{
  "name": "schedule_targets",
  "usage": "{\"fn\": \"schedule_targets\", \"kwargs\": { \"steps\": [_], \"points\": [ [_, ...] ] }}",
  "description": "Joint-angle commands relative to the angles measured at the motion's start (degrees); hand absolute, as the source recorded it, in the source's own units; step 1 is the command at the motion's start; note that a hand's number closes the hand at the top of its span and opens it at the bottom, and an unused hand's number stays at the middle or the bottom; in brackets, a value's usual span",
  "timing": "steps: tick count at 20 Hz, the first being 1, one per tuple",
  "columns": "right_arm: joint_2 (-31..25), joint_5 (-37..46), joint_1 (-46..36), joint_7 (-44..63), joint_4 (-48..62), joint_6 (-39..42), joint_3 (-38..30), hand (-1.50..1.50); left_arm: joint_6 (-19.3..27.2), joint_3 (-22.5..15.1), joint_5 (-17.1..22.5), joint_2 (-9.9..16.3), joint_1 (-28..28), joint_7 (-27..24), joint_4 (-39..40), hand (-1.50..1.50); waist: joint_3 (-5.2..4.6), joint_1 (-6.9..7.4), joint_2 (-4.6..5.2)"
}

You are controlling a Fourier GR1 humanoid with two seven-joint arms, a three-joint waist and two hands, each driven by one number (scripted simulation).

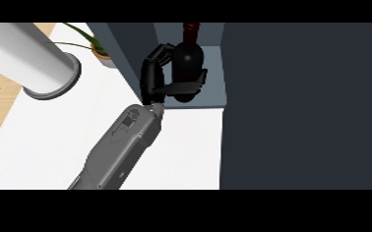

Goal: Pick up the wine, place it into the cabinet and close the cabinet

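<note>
I see one grey forearm (120,150) coming up from the lower edge of my view, crossing the white counter (44,142) at a slant toward its far right corner; since only one arm shows and it enters left of centre, I cannot say for certain which side it belongs to, though I take it for the left. At its end the black hand (163,81) sits right at the front lip of the cabinet (210,101), just where the counter meets the cabinet floor; its fingers (154,61) are curled round the left side of the wine bottle (190,61) and the thumb wraps across the bottle's lower body, so the hand has hold of it. The bottle is dark, with a reddish neck pointing away from me; it stands inside the open cabinet compartment, between the dark left wall and the big dark door (298,103) that fills the right side of my view; whether its base rests on the cabinet floor I cannot tell, as the hand hides it. Farther back on the counter's left side stands a wide grey cylinder (36,61) on a darker round base; beyond it, near the far edge and just left of the cabinet wall, a small potted plant (98,49) with thin green leaves.
</note>
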Motion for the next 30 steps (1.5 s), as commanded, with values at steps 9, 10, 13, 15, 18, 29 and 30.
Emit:
{"fn": "schedule_targets", "kwargs": {
  "steps": [9, 10, 13, 15, 18, 29, 30],
  "points": [
    [-0.03, -4.63, 3.82, 1.34, -7.5, 0.66, -0.78, -1.5, -1.11, 5.38, 2.11, -0.23, -10.45, -6.77, 18.06, 1.5, 0.01, -0.86, 0.21],
    [0.14, -3.55, 1.44, 3.51, -8.8, -1.16, 0.93, -1.5, -1.74, 6.96, 0.15, -0.01, -11.97, -7.59, 17.82, 1.5, -0.02, -0.56, 0.14],
    [-0.06, -3.84, 0.99, 3.5, -8.12, -1.51, 0.1, -1.5, 0.54, 6.7, 1.55, -0.22, -14.15, -11.36, 21.36, 1.5, -0.02, -1.09, 0.24],
    [0.78, -4.15, 5.75, -2.73, -5.51, 2.52, -0.64, -1.5, -0.25, 8.61, 0.71, 0.3, -16.2, -9.84, 22.89, 1.5, 0.05, -0.54, 0.16],
    [-0.55, -5.25, 2.67, 1.51, -7.09, 0.63, -0.65, -1.5, -0.68, 11.61, 0.94, 0.75, -20.45, -12.14, 29.48, 1.5, -0.01, -1.34, 0.42],
    [2.87, 0.36, 3.07, -2.28, -4.15, 0.46, 4.74, -1.5, -6.26, 18.24, 8.44, -0.24, -21.6, -17.6, 36.06, 1.5, -0.05, -1.78, 0.77],
    [0.5, -3.62, 2.25, 0.65, -5.48, 0.63, 2.25, -1.5, -7.4, 18.84, 9.37, -0.24, -22.12, -17.22, 36.06, 1.5, -0.05, -2.1, 0.74]
  ]
}}
